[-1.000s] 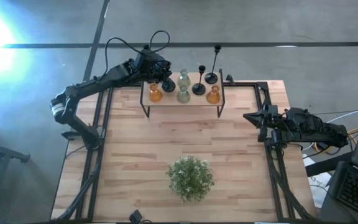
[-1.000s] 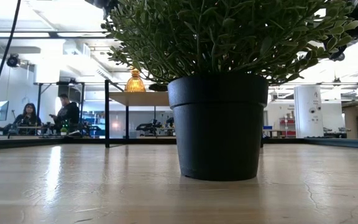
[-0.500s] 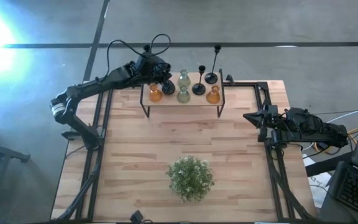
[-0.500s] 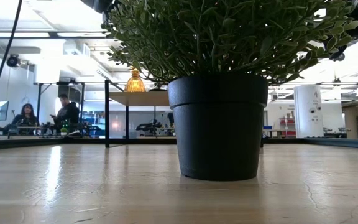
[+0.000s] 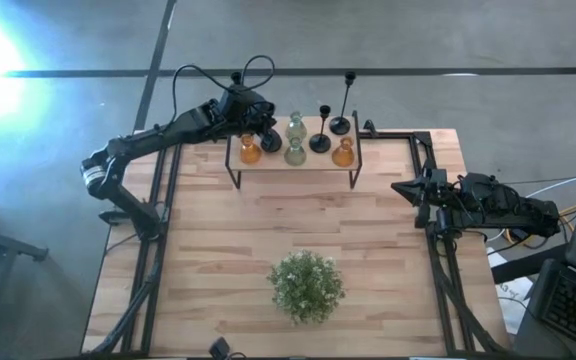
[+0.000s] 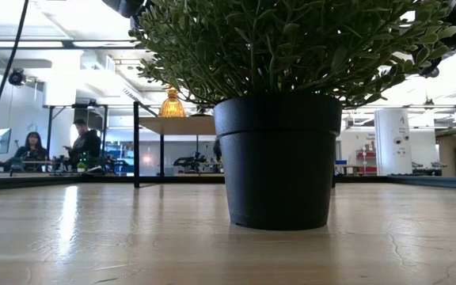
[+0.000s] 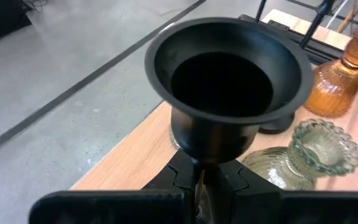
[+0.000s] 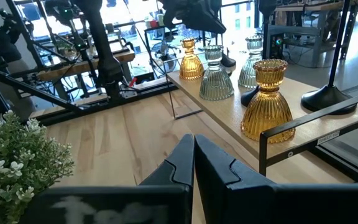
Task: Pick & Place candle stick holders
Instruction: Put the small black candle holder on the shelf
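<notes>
A raised wooden shelf [image 5: 293, 160] at the table's far edge carries amber [image 5: 250, 151] [image 5: 343, 152] and pale green [image 5: 296, 128] glass candle stick holders, plus a short black one [image 5: 320, 140] and a tall black one [image 5: 341, 122]. My left gripper [image 5: 266, 130] is over the shelf's left end, shut on another black candle stick holder [image 7: 229, 81]. Its cup fills the left wrist view and its base is hidden. My right gripper [image 5: 408, 188] waits shut at the table's right edge, touching nothing. My left gripper pinches the thin stem [image 7: 199, 177] of the black candle stick holder just under its cup, between its two fingers. It comes slanting down from the table's left. The holder stands upright. Whether its base rests on the shelf, I cannot tell.
A bushy green plant in a black pot [image 5: 308, 285] stands near the table's front edge and blocks most of the low view. Bare wood lies between the plant and the shelf. People sit at desks in the room behind [image 6: 85, 142].
</notes>
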`<state>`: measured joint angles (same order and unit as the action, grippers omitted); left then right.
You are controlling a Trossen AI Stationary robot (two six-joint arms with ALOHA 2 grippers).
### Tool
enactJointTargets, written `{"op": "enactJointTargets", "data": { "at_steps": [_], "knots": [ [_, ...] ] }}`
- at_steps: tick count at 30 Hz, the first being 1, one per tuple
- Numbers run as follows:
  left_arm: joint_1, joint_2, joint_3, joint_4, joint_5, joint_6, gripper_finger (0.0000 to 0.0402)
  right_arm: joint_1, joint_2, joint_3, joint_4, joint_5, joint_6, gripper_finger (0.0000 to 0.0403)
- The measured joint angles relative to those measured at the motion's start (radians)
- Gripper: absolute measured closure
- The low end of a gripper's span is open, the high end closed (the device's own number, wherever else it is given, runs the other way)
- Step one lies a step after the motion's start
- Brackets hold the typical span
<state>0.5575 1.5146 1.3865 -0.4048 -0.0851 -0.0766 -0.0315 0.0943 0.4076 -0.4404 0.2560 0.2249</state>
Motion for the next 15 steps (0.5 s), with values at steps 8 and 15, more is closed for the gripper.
{"op": "enactJointTargets", "data": {
  "at_steps": [8,15],
  "knots": [
    [0.0,0.0,0.0,0.024,-0.015,0.016,0.0385,0.0,0.0,0.0,0.0,0.0,0.0,0.0394],
    [0.0,0.0,-0.002,0.028,-0.019,0.016,0.0385,0.0,0.0,0.0,0.0,0.0,0.0,0.0394]
  ]
}}
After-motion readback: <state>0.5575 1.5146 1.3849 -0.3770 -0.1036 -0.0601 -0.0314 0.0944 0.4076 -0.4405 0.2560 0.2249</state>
